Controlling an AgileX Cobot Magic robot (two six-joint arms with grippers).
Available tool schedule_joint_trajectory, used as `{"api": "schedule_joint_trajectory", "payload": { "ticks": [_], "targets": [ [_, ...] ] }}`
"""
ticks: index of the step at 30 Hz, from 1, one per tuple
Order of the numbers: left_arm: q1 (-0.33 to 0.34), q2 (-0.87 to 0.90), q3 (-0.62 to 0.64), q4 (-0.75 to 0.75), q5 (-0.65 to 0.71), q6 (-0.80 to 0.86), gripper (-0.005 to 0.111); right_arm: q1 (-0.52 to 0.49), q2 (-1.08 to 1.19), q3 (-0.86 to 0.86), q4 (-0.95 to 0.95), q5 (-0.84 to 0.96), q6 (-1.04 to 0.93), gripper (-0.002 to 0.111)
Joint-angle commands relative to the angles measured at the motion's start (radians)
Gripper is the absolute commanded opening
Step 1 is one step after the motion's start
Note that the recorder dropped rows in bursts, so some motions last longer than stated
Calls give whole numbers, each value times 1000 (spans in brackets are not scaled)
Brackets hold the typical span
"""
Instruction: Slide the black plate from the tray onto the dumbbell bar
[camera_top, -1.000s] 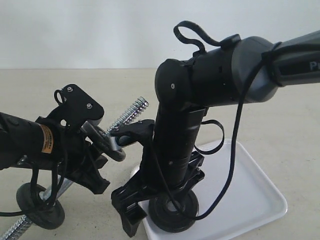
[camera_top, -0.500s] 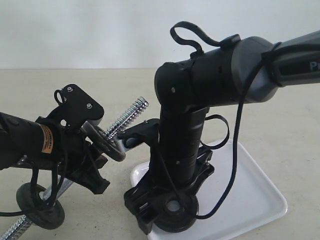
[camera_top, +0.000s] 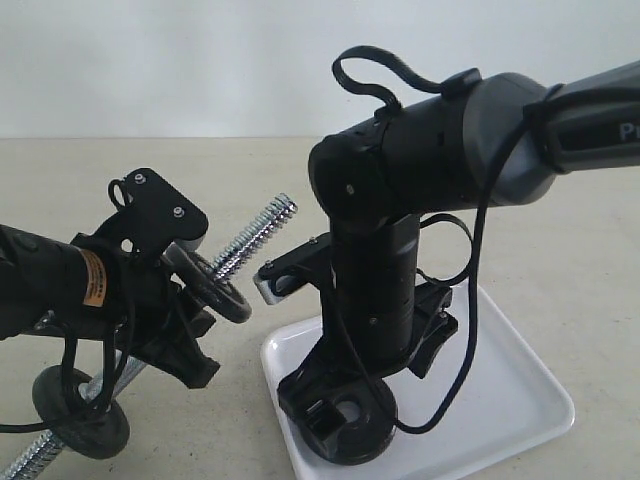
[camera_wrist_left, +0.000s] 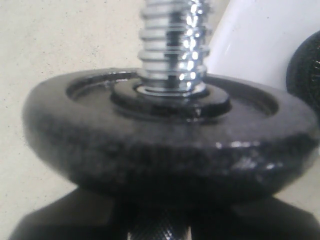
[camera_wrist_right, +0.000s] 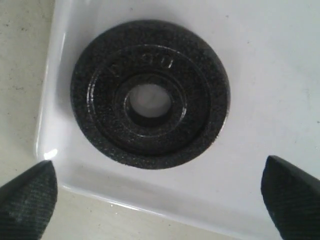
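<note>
The black plate (camera_wrist_right: 150, 92) lies flat in a corner of the white tray (camera_wrist_right: 270, 60), its centre hole facing up. My right gripper (camera_wrist_right: 160, 200) hangs open just above it, one fingertip (camera_wrist_right: 27, 200) out over the table beyond the tray's rim and the other to the plate's far side, neither touching it. In the exterior view the right gripper (camera_top: 365, 390) points down over the black plate (camera_top: 350, 425) at the tray's (camera_top: 500, 400) near corner. My left gripper (camera_top: 180, 305) is shut on the dumbbell bar (camera_top: 262, 227), which slants up toward the tray. Its knurled middle (camera_wrist_left: 160, 232) shows between the jaws.
A second black disc (camera_wrist_left: 165, 145) sits on the bar right against the left gripper, also seen in the exterior view as the disc (camera_top: 215, 285). A third disc (camera_top: 80, 415) rests at the bar's low end on the beige table (camera_top: 560, 230).
My right gripper has turned about its axis and shifted right and a little down, so its fingers now straddle the black plate. The plate, the bar and the left arm have stayed put.
</note>
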Motion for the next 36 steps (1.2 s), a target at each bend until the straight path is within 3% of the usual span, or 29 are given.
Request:
{"api": "schedule_joint_trajectory", "payload": {
  "ticks": [1, 7, 20, 36],
  "targets": [
    [-5, -50, -30, -43, -133, -51, 4, 2, -8, 2, 0, 1, 4, 105],
    [-5, -50, -30, -43, -135, -51, 4, 2, -8, 87, 50, -80, 4, 105],
    [-5, -50, -30, -43, -149, -51, 4, 2, -8, 87, 228, -182, -55, 105],
    [-5, -50, -30, -43, -151, -51, 4, 2, -8, 87, 56, -203, -8, 105]
  ]
}}
